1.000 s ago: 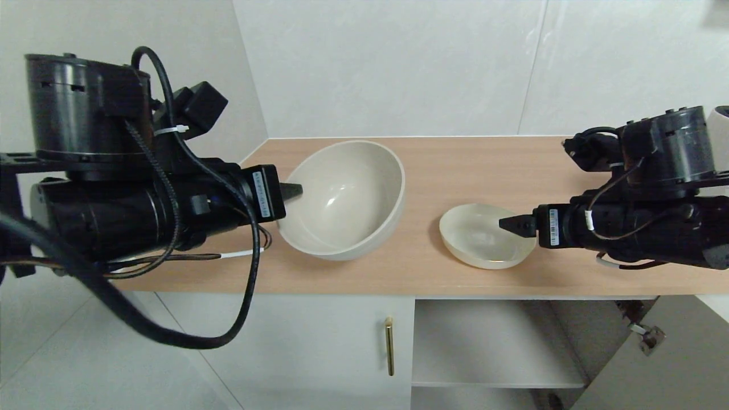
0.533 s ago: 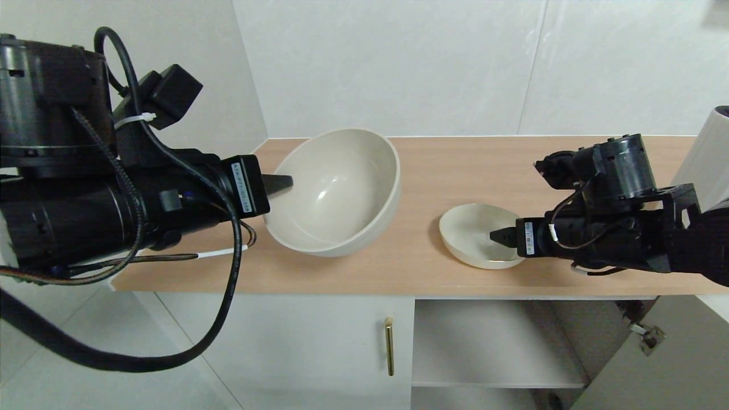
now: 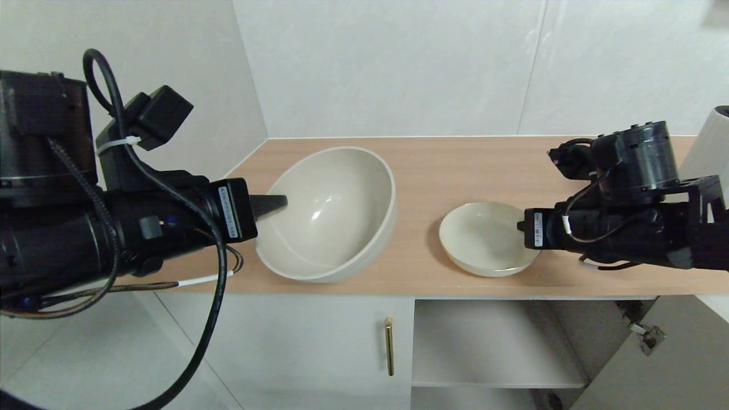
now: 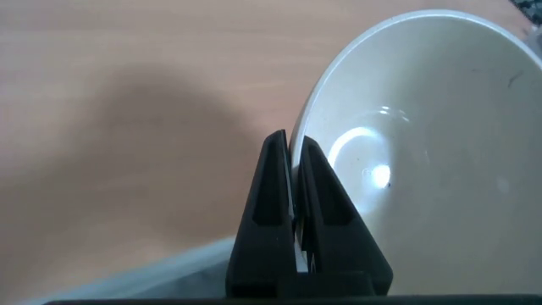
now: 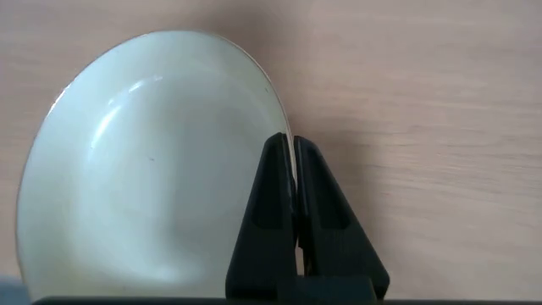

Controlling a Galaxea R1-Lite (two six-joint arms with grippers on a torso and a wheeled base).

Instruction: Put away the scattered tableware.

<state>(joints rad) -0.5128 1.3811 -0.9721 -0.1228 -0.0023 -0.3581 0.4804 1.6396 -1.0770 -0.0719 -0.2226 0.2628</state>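
A large cream bowl (image 3: 336, 210) hangs tilted over the front left of the wooden counter (image 3: 433, 165). My left gripper (image 3: 282, 200) is shut on its left rim. The left wrist view shows the two fingers (image 4: 275, 169) pinching that rim, with the large bowl (image 4: 423, 135) opening beyond them. A small cream bowl (image 3: 481, 239) rests near the counter's front edge, right of the middle. My right gripper (image 3: 520, 226) is shut on its right rim. In the right wrist view the right gripper (image 5: 293, 144) clamps the edge of the small bowl (image 5: 152, 169).
Below the counter a white cabinet has a shut door with a gold handle (image 3: 388, 346) and an open shelf compartment (image 3: 495, 341). Its door (image 3: 655, 353) swings open at the lower right. A white roll (image 3: 706, 148) stands at the far right. Walls close the left and back.
My left gripper has carried the large bowl left and toward the counter's front edge. My right arm drew back slightly to the right, and the small bowl stays about where it was.
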